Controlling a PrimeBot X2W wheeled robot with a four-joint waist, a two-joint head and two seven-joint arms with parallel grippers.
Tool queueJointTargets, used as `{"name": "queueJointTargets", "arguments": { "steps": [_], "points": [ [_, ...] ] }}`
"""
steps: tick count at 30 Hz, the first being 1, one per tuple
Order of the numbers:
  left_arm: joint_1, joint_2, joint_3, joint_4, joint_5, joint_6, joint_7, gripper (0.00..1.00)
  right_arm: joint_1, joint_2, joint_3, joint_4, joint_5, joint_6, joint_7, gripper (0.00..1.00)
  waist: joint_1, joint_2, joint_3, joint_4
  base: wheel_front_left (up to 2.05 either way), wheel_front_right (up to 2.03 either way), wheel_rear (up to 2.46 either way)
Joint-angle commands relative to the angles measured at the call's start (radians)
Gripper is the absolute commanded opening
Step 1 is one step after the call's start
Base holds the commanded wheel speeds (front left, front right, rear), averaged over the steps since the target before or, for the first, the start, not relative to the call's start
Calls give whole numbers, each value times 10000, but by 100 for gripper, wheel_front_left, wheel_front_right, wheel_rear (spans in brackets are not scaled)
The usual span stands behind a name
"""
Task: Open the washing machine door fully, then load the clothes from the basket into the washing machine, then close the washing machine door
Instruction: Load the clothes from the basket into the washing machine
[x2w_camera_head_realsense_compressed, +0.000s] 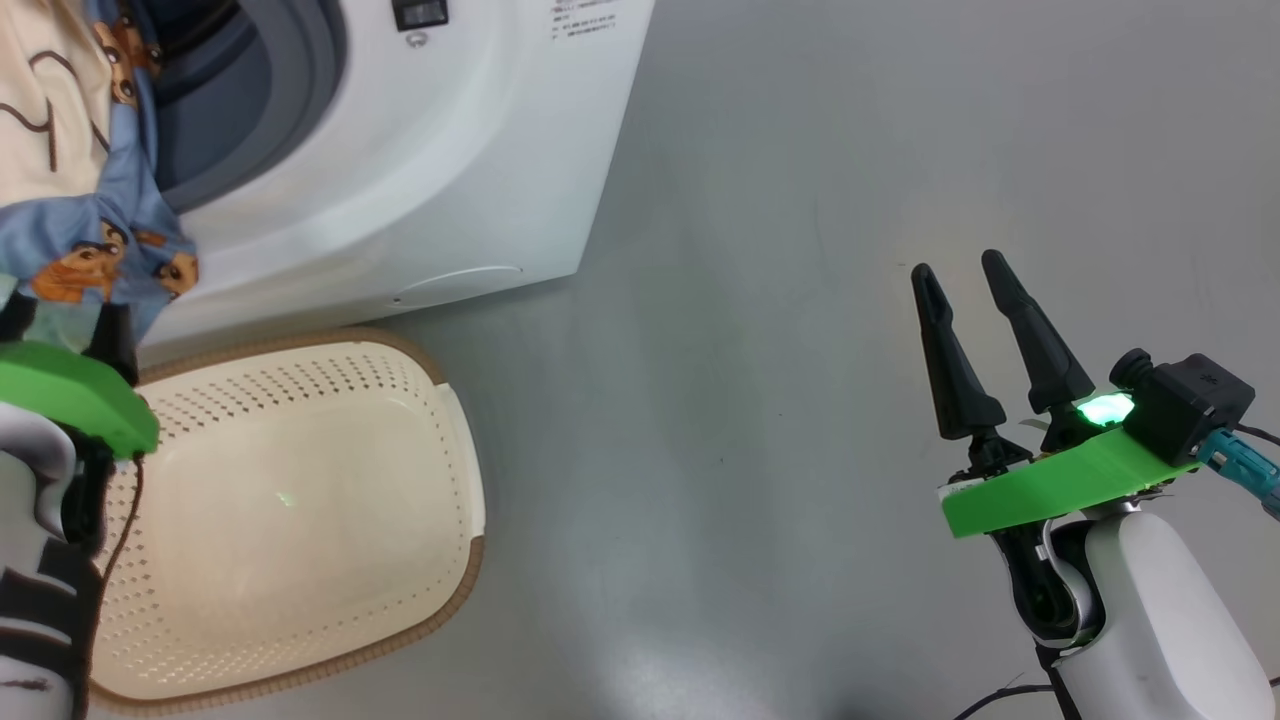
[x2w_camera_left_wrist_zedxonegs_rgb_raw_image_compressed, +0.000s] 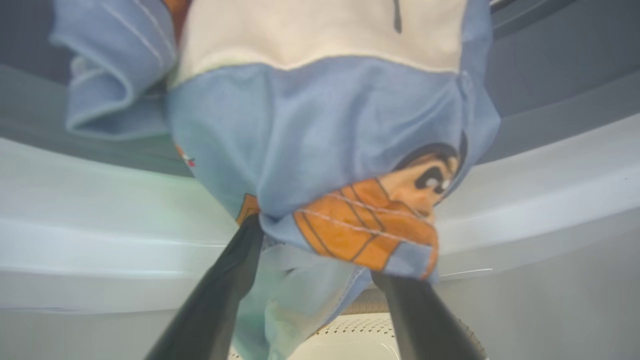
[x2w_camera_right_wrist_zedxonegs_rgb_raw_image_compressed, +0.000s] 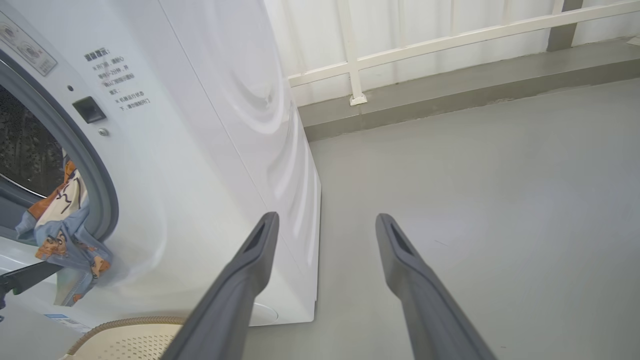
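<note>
A smooth grey floor (x2w_camera_head_realsense_compressed: 800, 300) is seen under everything, with a soft shine. Nearest to the robot, the basket (x2w_camera_head_realsense_compressed: 466, 470) is placed on this floor at the left, and its perforated sides and brown rim are shown. Just behind it, the washing machine (x2w_camera_head_realsense_compressed: 450, 150) is stood on the same floor. Its round mouth is uncovered and is ringed by the grey door seal (x2w_camera_head_realsense_compressed: 300, 90). In the right wrist view the dark drum (x2w_camera_right_wrist_zedxonegs_rgb_raw_image_compressed: 25, 145) is seen inside. Farther back, a low grey step (x2w_camera_right_wrist_zedxonegs_rgb_raw_image_compressed: 450, 95) and a white railing (x2w_camera_right_wrist_zedxonegs_rgb_raw_image_compressed: 450, 37) are seen along the edge of the room.

The left end effector (x2w_camera_left_wrist_zedxonegs_rgb_raw_image_compressed: 317, 250) is raised above the basket's far edge and is pointed at the lower lip of the mouth. Its jaws are spread wide. The clothes (x2w_camera_left_wrist_zedxonegs_rgb_raw_image_compressed: 320, 150) are draped over both fingertips and hang down between them at the mouth, against the seal. The fabric is not pinched. The right end effector (x2w_camera_head_realsense_compressed: 957, 263) is held over bare floor at the right, well apart from the machine, with its fingers pointed forward, its jaws wide and nothing between them. A green light (x2w_camera_head_realsense_compressed: 1105, 408) is lit at its base.

One basket and one washing machine are counted. Two end effectors are counted, each with two dark fingers. One bundle of clothes is counted, in which a blue printed part and a cream part are seen.
</note>
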Motion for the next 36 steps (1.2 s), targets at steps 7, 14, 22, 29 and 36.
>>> {"name": "queueJointTargets", "arguments": {
  "steps": [7, 14, 22, 29, 36],
  "points": [
    [-429, 438, 319, -100, 78, -15, -135, 47, 55, 102, 205, -238, 50, 14, -49, 100, 1, 0, 113, -110, 0, 0, 0],
    [-99, 394, -125, -648, -64, -15, -136, 0, 124, 140, 162, -179, 31, 14, -49, 100, 1, 0, -51, -54, 0, 0, 0],
    [766, 507, -153, -3008, -137, -15, -136, 0, 256, 142, 67, -162, 34, 14, -49, 100, 1, 0, -194, 240, 0, 0, 0],
    [716, 347, 200, -4494, 220, -15, -137, 0, 199, 115, 164, -155, 53, 14, -49, 100, 1, 0, -47, 461, 0, 0, 0],
    [-1053, 521, 26, -3540, 401, 79, 292, 0, 18, 131, 280, -242, 83, 14, -49, 100, 1, 0, 542, 128, 0, 0, 0]
  ]
}}
